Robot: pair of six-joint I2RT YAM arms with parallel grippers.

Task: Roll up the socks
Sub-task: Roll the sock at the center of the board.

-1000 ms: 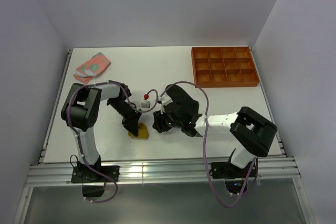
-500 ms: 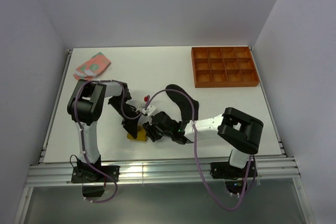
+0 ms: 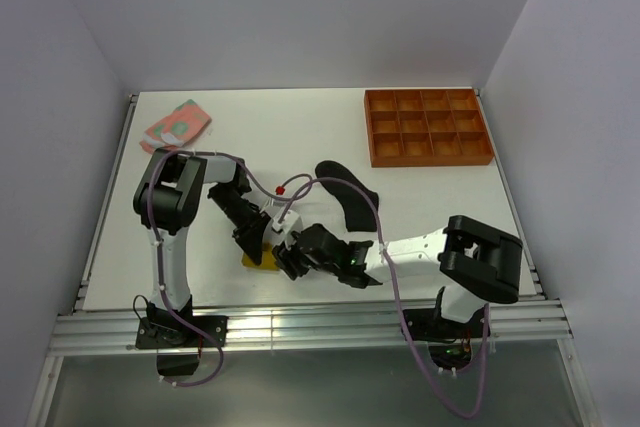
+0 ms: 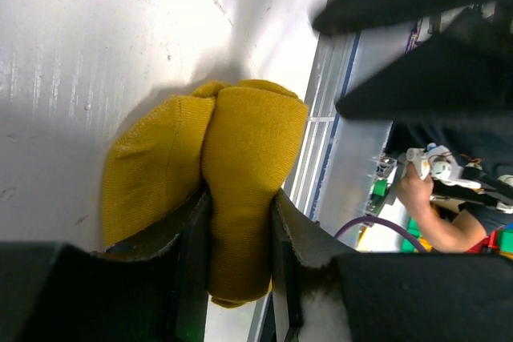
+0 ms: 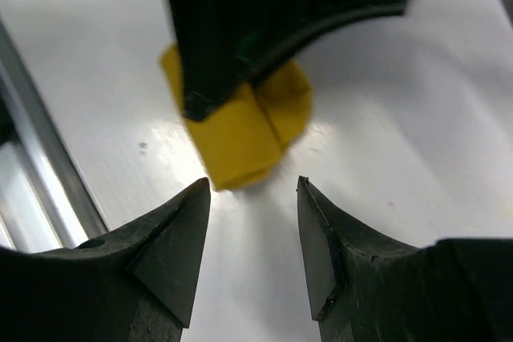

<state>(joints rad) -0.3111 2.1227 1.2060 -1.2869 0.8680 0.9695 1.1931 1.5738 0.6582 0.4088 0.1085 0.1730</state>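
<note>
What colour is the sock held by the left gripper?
Plain mustard-yellow knit sock, clearest in the left wrist view.

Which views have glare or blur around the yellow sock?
Left wrist: yellow sock sharp, knit visible, background at right blurred. Right wrist: glare on the table beside the sock, near foreground sharp and dark, sock blurred. Top external: even light, soft shadows, bright reflection on the front rail.

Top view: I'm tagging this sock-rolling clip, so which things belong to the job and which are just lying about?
Job: yellow sock, clamped in the left gripper; black sock; pink sock with green patches.
Lying about: orange compartment tray.
</note>
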